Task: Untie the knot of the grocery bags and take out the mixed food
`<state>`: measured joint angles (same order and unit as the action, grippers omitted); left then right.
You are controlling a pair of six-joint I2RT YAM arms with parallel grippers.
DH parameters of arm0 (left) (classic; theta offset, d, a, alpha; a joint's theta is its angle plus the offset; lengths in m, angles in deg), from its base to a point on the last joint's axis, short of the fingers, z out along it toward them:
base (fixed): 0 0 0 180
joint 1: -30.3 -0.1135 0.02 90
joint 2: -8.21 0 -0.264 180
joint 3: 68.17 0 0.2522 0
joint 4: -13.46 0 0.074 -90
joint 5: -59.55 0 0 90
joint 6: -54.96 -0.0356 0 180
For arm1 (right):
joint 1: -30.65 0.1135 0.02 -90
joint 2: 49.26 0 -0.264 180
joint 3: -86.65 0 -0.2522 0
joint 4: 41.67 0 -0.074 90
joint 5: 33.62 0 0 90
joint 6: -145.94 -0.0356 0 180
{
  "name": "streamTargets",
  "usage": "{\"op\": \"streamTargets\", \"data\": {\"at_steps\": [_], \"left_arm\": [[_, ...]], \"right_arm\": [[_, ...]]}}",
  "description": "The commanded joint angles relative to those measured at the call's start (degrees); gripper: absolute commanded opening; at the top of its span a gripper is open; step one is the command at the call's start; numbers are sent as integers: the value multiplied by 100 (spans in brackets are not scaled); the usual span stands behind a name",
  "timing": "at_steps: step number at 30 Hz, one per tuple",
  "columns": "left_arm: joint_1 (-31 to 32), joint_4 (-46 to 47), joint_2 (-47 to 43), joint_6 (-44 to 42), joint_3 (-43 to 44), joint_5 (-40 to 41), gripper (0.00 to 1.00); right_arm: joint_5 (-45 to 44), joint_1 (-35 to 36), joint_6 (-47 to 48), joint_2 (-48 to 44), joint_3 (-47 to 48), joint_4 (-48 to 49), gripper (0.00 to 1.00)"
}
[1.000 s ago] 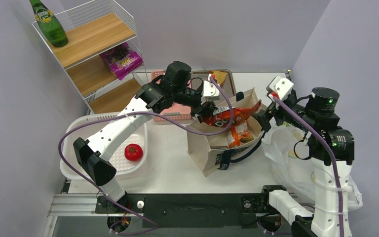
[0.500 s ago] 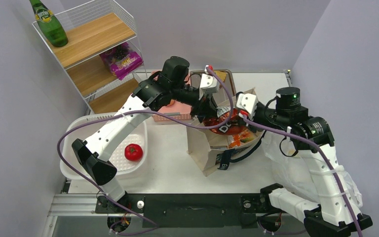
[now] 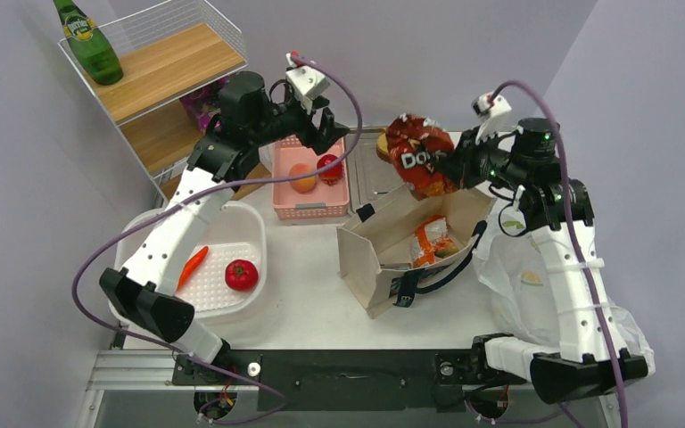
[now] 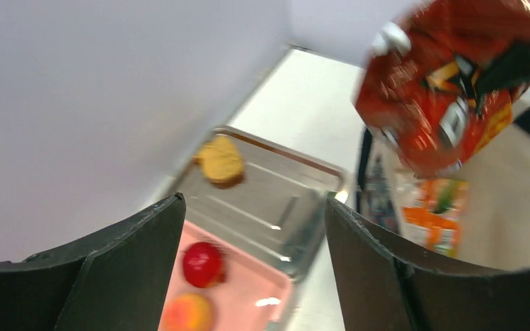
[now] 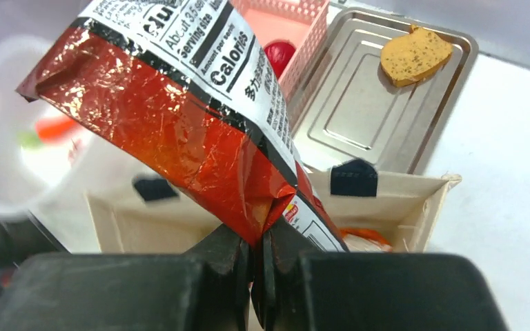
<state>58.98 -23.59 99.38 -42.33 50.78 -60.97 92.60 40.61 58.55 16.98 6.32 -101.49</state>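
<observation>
My right gripper is pinched tight on one corner seam of the red crisp packet, held above the canvas tote. My left gripper hangs wide and empty, left of the tote. That thin hold could let the slick foil slip and drop into the tote.

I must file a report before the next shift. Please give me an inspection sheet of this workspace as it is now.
Surface: white table, no spill seen.
Job's things: tote open, orange packet inside; red packet held above it; plastic bag at right; peach, red fruit in basket; tomato, carrot in tub.
Clutter: steel tray with brown piece.
Grippers: left gripper open, empty; right gripper shut on red packet.
Cables: purple cable along each arm, no snag seen.
Surroundings: wire shelf with green bottle.
</observation>
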Motion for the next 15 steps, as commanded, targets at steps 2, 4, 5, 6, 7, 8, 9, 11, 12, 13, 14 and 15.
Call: {"op": "streamTargets", "data": {"at_steps": [2,4,5,6,7,8,9,11,12,13,14,15], "left_arm": [[658,1594,-1431,-2666,-1278,1138,72],[1269,1868,-1841,-4120,-2070,1343,73],[1695,1963,-1942,-4539,-2549,1437,73],[1887,2088,-2081,-5244,-2750,1640,73],[2223,2164,-2123,-5492,-3112,1740,73],[2362,2354,-2166,-5845,-3247,1907,73],[2585,2486,-2157,-5937,-3429,1983,74],[2827,2729,-2025,-6023,-3500,2248,74],[2954,2866,-1895,-6079,-3502,2447,74],[3013,2989,-1828,-6103,-3540,2539,75],[3106,3318,-1690,-6182,-3571,2715,75],[3155,3482,-1552,-6312,-3629,2871,76]], "right_arm": [[-281,-294,-3865,530,419,1752,0],[-453,-270,-5255,746,419,1874,0],[-407,-268,-5544,848,370,1983,0],[-371,-269,-6108,874,210,2296,0],[-287,-267,-6344,900,130,2480,0],[-237,-264,-6790,913,5,2774,0],[-82,-261,-6993,956,-39,2917,0],[201,-245,-7711,1015,-220,3478,0],[280,-234,-8138,1023,-331,3858,0],[412,-224,-8317,1036,-369,4004,0],[475,-190,-8487,1039,-361,4161,0],[492,-166,-8492,1035,-336,4177,0]]}}
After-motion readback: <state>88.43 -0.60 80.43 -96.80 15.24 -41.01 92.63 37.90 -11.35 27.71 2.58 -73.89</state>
